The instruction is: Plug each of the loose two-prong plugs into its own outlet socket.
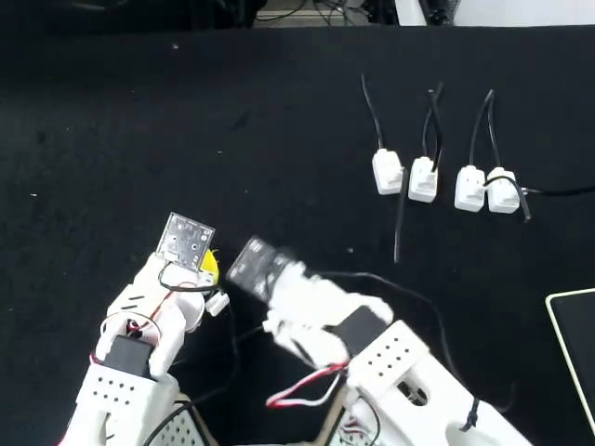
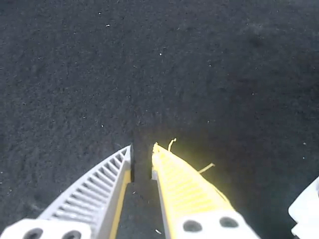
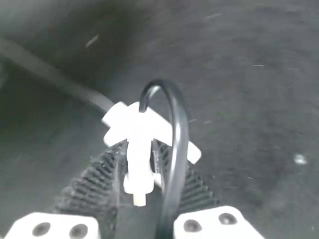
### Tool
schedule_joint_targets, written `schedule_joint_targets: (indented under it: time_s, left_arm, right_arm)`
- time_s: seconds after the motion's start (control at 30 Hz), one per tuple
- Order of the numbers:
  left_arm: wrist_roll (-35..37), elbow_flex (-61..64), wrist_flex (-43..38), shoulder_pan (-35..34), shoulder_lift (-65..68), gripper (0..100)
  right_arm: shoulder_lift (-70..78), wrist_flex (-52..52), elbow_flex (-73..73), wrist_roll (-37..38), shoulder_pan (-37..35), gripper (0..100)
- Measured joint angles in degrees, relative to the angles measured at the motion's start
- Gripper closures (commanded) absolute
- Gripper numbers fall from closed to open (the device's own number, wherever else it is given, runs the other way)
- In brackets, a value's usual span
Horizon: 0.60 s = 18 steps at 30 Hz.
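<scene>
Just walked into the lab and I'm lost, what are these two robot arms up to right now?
The right gripper is shut on a white plug with a black cord looping off it, near the arms' end of the black table. The left gripper sits beside it, narrowly open and empty. Four white corded connectors lie in a row farther out; the held plug is well apart from them.

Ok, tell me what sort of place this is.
Probably a robotics lab test bench. A table is draped in black cloth, a row of corded white outlet sockets sits on it, and the right gripper is holding a plug.
</scene>
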Motion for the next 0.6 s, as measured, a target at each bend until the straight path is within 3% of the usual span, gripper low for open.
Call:
schedule_joint_targets:
  time_s: [0.2, 0.37, 0.6]
  left_arm:
    - [0.00, 0.00, 0.00, -0.09, 0.00, 92]
    - [0.00, 0.00, 0.00, -5.27, 0.00, 92]
    - [0.00, -0.97, 0.00, -9.05, 0.00, 92]
  right_arm:
    - [0.00, 3.16, -0.18, 5.01, -3.87, 98.7]
    - [0.00, 3.08, -0.09, 7.74, -3.87, 98.7]
    - [-0.35, -5.10, 2.99, 11.25, 6.95, 98.8]
